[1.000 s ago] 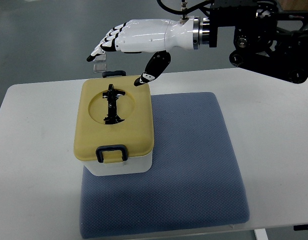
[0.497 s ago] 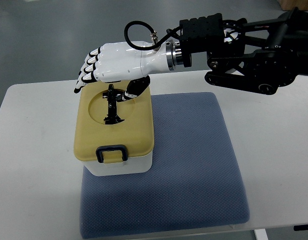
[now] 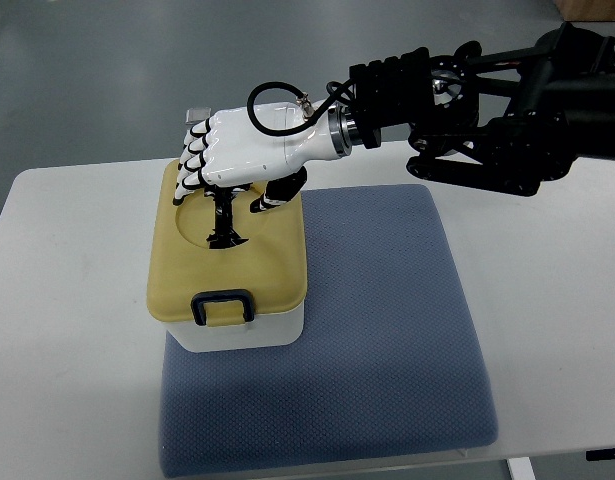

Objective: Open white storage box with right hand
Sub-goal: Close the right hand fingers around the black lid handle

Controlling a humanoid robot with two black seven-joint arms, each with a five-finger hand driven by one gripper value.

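Top view has the right hand (image 3: 232, 160) poised over the yellow lid (image 3: 227, 250) of the white storage box (image 3: 242, 330), fingers loosely curled, gripping nothing. Box sits at the blue mat's (image 3: 387, 330) left edge. Miss the black handle (image 3: 225, 215) and those fingertips could simply shove the box sideways, front latch (image 3: 223, 305) seemingly fastened.

**Right hand low, fingers curled downward**

The black, jointed right arm (image 3: 507, 120) reaches in from the picture's right edge and ends at a silver wrist ring (image 3: 337, 130). From it the glossy white right hand with black fingertips (image 3: 237, 155) stretches leftward, back of the hand up. Its four fingers (image 3: 192, 170) bend down at the knuckles, side by side; the thumb (image 3: 272, 195) points down beneath the palm.
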